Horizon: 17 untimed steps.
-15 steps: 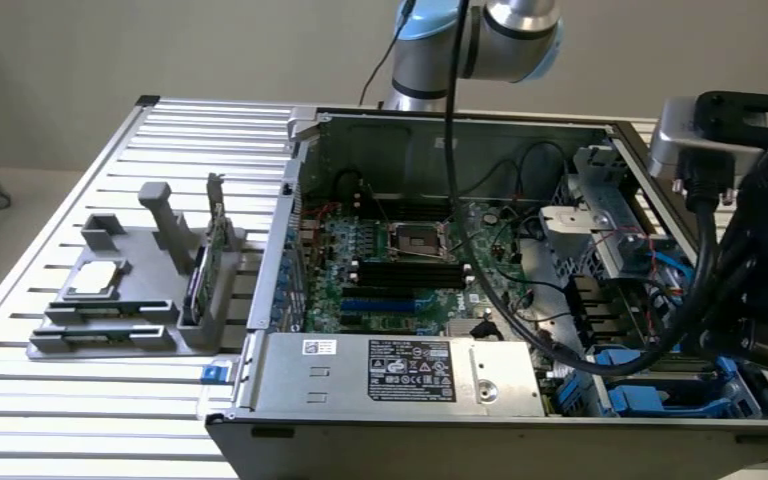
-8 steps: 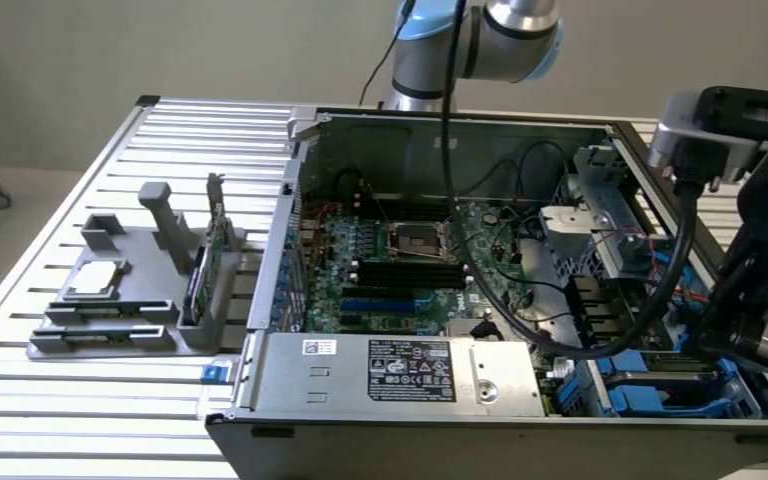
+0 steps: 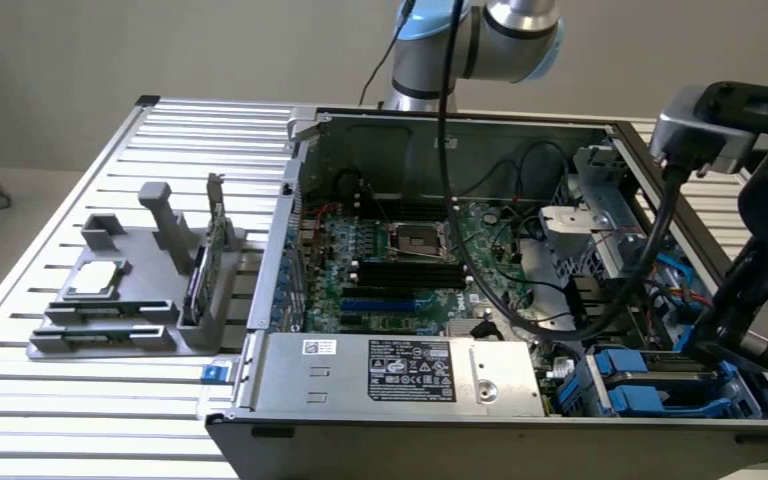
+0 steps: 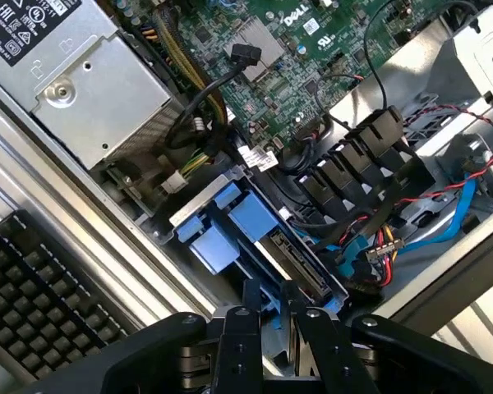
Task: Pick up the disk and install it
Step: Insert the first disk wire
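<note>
Claw (image 4: pixel 269 300) at disk (image 4: pixel 296 261) end; drive bay (image 4: pixel 199 197) walls close alongside.

Table (image 3: pixel 37 400): bare ribbed metal, dull silver.
Computer case (image 3: pixel 478 440): grey metal, matt.
Power box (image 4: pixel 99 90): smooth bright metal, printed sticker on top.
Main board (image 3: pixel 398 250): green, bumpy with small parts.
Disk (image 4: pixel 297 264): grey metal, in smooth blue plastic frame.
Gripper (image 4: pixel 270 297): black, matt.
Cables (image 4: pixel 205 90): black, a bit shiny.
Holder (image 3: pixel 117 325), exterior view's left: grey matt plastic.
</note>
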Available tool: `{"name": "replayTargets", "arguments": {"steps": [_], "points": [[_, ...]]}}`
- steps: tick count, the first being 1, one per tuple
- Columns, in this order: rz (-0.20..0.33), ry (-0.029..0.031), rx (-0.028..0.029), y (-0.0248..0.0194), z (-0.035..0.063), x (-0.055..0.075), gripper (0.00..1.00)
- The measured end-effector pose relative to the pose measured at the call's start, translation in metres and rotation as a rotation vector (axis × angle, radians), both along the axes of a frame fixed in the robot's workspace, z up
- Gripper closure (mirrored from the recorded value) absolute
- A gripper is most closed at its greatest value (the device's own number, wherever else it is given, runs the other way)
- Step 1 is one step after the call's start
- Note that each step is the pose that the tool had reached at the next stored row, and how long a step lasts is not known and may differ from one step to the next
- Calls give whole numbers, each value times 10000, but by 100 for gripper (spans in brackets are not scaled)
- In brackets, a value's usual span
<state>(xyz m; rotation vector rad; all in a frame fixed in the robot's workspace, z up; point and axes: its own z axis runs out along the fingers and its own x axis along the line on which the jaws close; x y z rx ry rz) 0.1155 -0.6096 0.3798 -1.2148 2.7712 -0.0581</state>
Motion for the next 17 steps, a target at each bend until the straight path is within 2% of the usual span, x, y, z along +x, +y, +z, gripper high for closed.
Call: {"name": "replayTargets", "arguments": {"steps": [17], "points": [[-2713, 1, 4, 0, 0, -1, 75]]}}
